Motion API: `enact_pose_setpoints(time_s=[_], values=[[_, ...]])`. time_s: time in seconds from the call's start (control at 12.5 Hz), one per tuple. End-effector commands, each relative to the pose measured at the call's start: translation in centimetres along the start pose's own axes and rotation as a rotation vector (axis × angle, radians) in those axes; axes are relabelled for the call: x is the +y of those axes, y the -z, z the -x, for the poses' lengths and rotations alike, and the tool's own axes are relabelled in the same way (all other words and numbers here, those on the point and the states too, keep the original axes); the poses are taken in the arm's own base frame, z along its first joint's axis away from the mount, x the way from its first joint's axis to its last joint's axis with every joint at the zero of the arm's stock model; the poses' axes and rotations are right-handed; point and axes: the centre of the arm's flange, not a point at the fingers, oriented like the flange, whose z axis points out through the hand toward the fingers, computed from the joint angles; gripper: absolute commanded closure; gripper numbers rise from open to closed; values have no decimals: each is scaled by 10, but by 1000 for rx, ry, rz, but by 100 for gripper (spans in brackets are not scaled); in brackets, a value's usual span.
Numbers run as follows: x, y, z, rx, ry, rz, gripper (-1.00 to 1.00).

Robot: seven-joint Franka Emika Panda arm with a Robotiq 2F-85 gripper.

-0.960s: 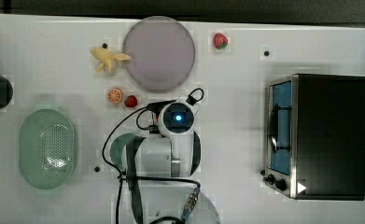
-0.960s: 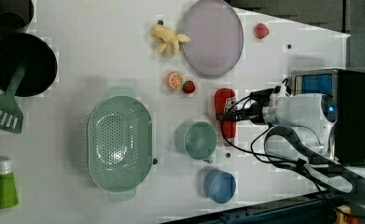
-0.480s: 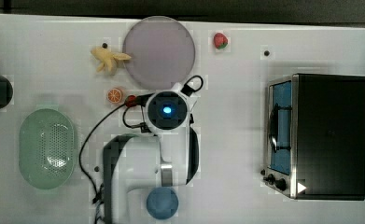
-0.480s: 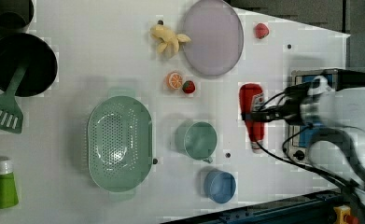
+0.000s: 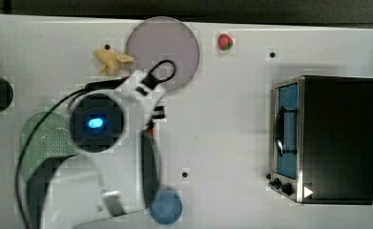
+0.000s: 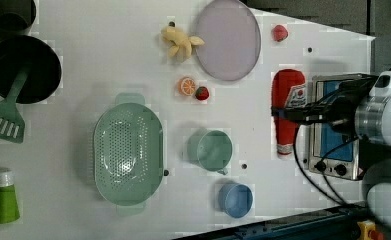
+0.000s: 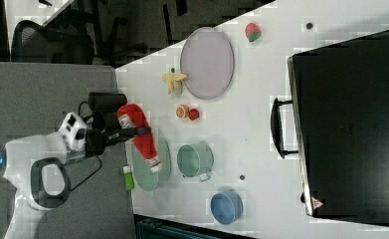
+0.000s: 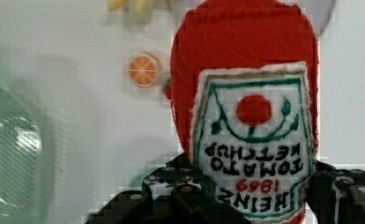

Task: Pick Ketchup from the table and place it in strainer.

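White table (image 6: 108, 60) spreads under the scene, carrying a lilac plate (image 6: 227, 39), a green cup (image 6: 210, 149) and a blue cup (image 6: 235, 199). Right of centre in the left view, the end effector (image 6: 288, 114) pinches the Ketchup (image 6: 288, 110) around its middle — the bottle held clear of the table, cap toward the frame's bottom. Well apart, at lower left, sits the strainer (image 6: 128, 152) — nothing inside it.

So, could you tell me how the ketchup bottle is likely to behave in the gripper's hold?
The Ketchup looks like stitched fabric with an embroidered label, so it is probably soft, light and not slippery. The gripper holds it around the middle, both ends out, so it may sag or swing. Dropped into the strainer, it should hardly bounce or roll.
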Motion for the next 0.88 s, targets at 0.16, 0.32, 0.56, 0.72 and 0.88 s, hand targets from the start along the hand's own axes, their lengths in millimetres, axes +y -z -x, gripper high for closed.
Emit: enact_pose_setpoints(time_s=[0.16,0.32,0.56,0.72,0.88], values=[[-104,-22,30,-77,-177,16,-25],[-144,-28,44,-88,-235,17,-25],[-197,-47,58,-85,-287,-28,-25],[-224,-63,58,-55,-343,-111,-25],[-242,-86,59,-76,-385,-169,-25]])
